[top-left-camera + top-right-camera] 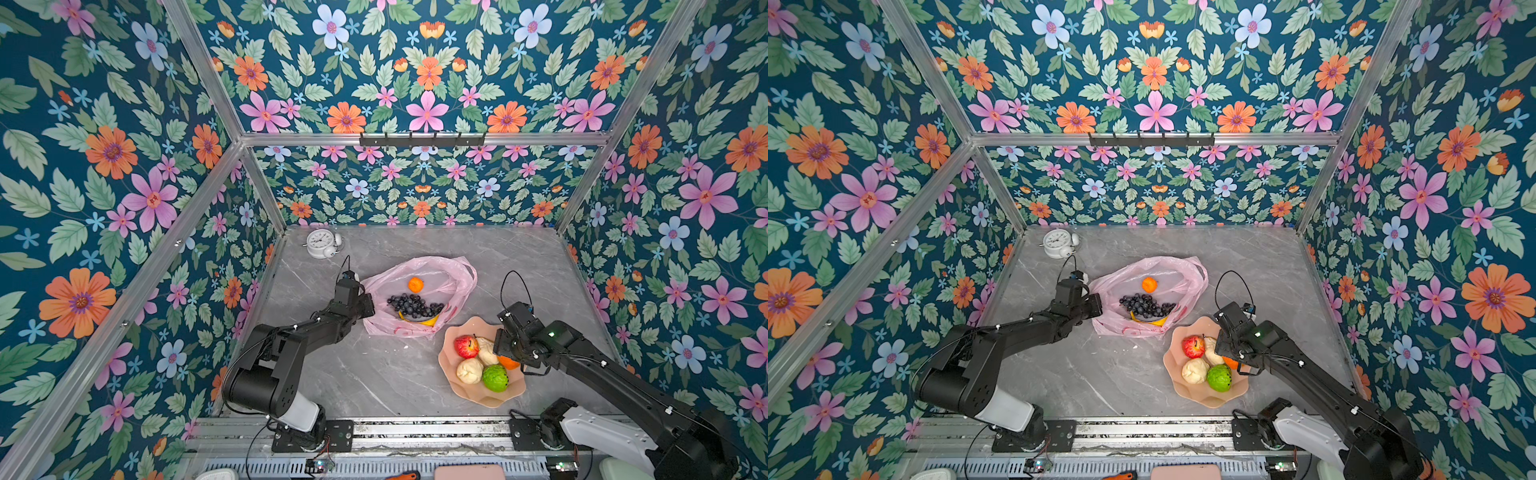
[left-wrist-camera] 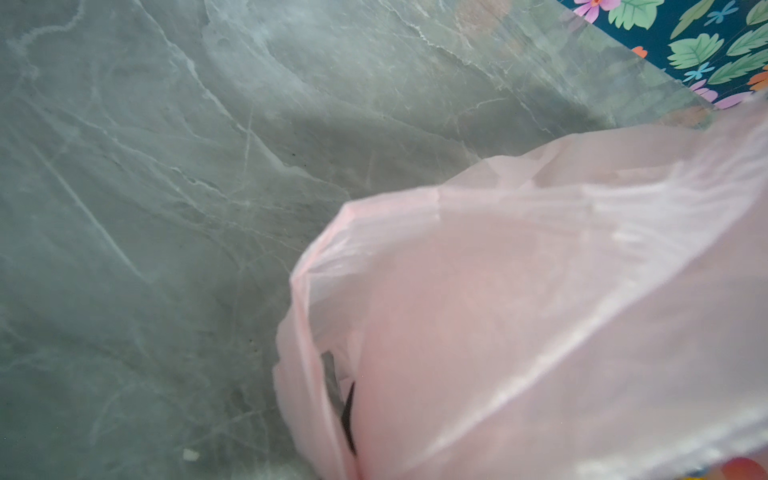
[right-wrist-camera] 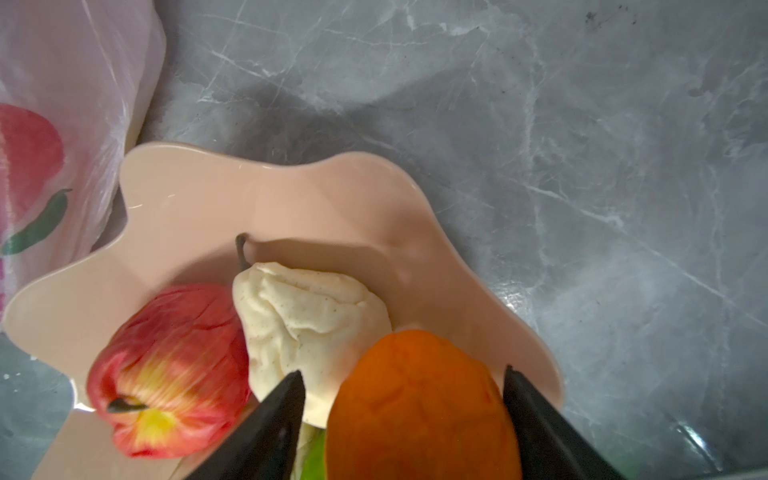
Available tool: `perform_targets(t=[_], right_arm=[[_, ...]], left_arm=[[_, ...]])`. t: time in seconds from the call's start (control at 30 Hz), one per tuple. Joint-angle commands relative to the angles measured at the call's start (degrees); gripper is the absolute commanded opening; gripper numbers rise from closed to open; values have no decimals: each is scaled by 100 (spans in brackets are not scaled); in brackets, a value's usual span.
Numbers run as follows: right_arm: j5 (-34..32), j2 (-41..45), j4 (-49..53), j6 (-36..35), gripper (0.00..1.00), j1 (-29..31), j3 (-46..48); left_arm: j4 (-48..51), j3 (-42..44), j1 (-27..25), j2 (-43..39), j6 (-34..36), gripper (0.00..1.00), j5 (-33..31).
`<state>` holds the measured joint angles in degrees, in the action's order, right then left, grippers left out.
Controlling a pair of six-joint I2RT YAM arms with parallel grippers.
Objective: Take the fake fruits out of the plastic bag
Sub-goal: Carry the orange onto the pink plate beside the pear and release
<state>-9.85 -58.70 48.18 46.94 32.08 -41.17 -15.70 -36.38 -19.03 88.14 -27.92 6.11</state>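
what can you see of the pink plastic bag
The plastic bag is thin, crinkly, translucent pink film with handle loops and red fruit prints. It lies crumpled on the grey table, mouth open upward, holding an orange, a dark grape bunch and a banana. The left gripper, shut, pinches its left edge; its near corner reaches the peach bowl.

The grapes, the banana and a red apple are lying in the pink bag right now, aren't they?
Not quite. The third fruit in the pink bag is an orange, not a red apple. The grapes and the banana are there as you say. The red apple lies in the peach bowl. Both top views show this.
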Motion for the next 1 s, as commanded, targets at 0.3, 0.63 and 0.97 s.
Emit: perform_targets(t=[0.3,0.63,0.97], right_arm=[[-100,304,460,-18,80,5,-152],[-50,671,772,77,71,44,-252],[454,266,-35,75,68,53,91]], left_arm=[[4,-36,-1,-25,85,2,-20],[6,-42,0,-18,85,2,-13],[6,-40,4,-18,94,2,20]])
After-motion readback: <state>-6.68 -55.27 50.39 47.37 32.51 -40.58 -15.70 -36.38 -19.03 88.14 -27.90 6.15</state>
